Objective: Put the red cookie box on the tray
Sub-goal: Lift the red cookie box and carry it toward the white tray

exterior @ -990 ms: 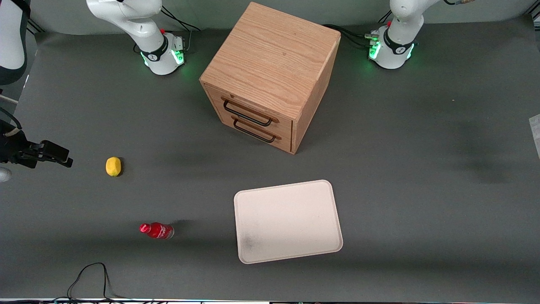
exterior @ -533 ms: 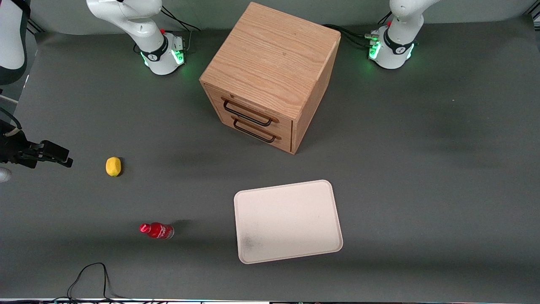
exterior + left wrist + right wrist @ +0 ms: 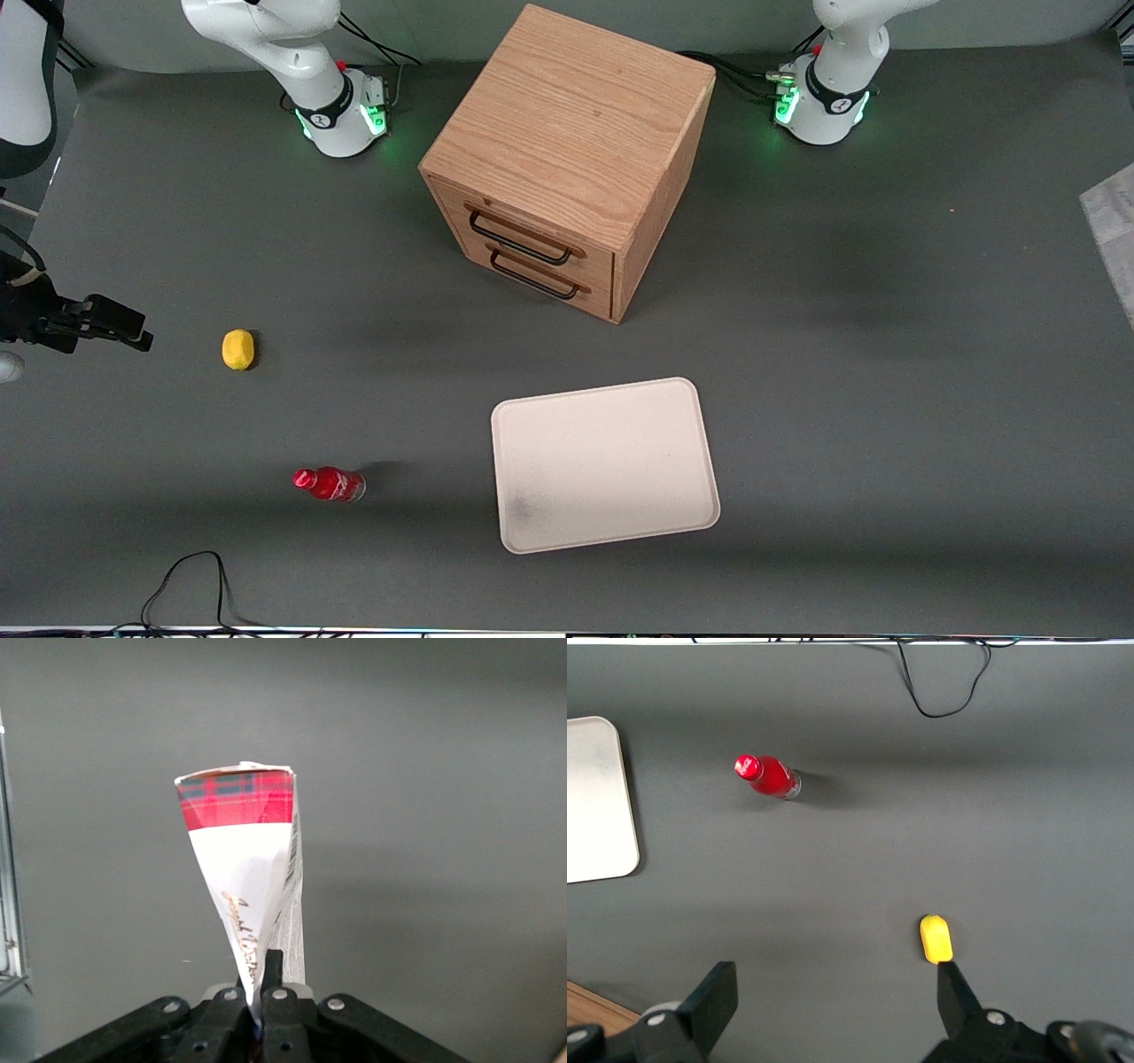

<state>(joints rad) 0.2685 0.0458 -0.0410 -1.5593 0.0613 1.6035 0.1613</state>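
The gripper (image 3: 260, 992) is clamped on the red cookie box (image 3: 251, 870) — held above bare table. The tray (image 3: 604, 462) lies well apart, nearer the front camera than the wooden cabinet (image 3: 567, 159).

Red cookie box (image 3: 252, 864): thin carton, tartan end, white panel, clamped in gripper (image 3: 260, 992). Tray (image 3: 604, 462): cream-white, flat on table, nearer front camera than cabinet

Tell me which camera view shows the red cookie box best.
The left wrist view: the red cookie box stands in the middle of it, pinched in the gripper, tartan end and white panel plain. The front view catches only a pale sliver at its edge, toward the working arm's end. The right wrist view shows none of it.
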